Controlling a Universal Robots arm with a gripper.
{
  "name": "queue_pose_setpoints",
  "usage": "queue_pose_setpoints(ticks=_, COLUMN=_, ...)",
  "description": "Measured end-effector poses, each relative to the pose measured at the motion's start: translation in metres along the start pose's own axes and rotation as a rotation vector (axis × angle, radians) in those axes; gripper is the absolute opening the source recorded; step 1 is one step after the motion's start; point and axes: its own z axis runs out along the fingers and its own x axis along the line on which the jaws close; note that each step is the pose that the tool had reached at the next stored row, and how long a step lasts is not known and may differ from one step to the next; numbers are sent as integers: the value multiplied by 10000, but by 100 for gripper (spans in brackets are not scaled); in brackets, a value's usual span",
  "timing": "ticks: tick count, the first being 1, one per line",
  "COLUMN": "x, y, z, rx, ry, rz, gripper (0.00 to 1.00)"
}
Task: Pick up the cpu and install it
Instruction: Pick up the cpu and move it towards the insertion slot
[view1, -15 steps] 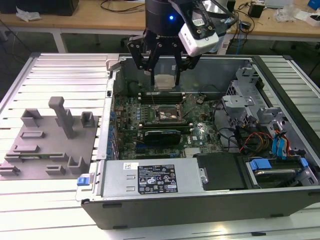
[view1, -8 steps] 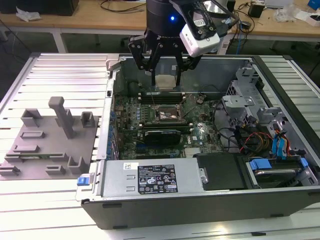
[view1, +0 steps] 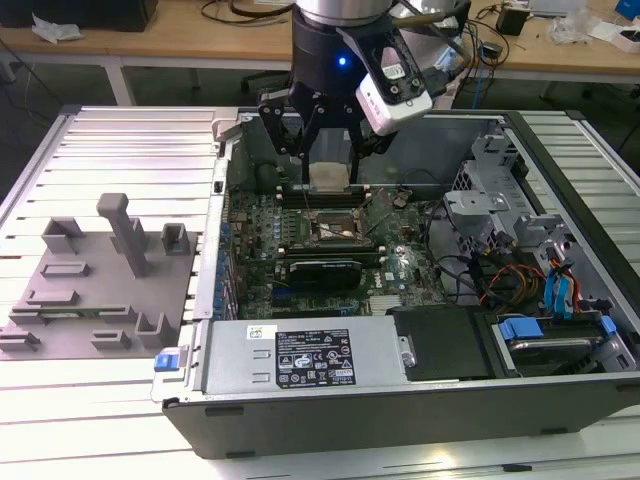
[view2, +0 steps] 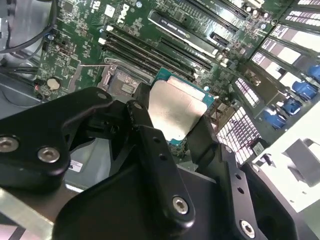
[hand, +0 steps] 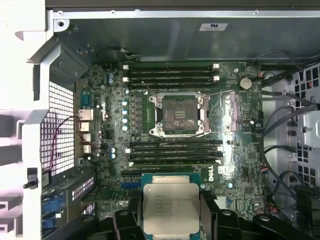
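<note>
My gripper (view1: 330, 165) is shut on the cpu (view1: 330, 178), a flat square chip with a silvery top, held by two opposite edges. It hangs over the far part of the green motherboard (view1: 400, 265) inside the open computer case, just behind the open socket (view1: 335, 232). In the first wrist view the cpu (hand: 171, 200) sits between the black fingers (hand: 134, 212), a short way off the bare socket (hand: 179, 116) with its lever frame open. The second wrist view shows the cpu (view2: 177, 107) from below the gripper (view2: 175, 122), with the socket (view2: 120, 82) beyond it.
Memory slots (hand: 172, 75) flank the socket on both sides. A black expansion card (view1: 325, 268) lies in front of it. The power supply (view1: 310, 355) fills the case's near side, and drive cages and cables (view1: 520, 270) crowd the exterior view's right. A grey fixture plate (view1: 90, 290) lies outside on the left.
</note>
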Motion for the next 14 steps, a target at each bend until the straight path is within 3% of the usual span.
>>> queue_pose_setpoints(ticks=6, x=-23, y=58, z=113, rx=0, ry=102, rz=4, gripper=55)
queue_pose_setpoints(ticks=14, x=-105, y=146, z=244, rx=2, ry=156, rz=8, gripper=55)
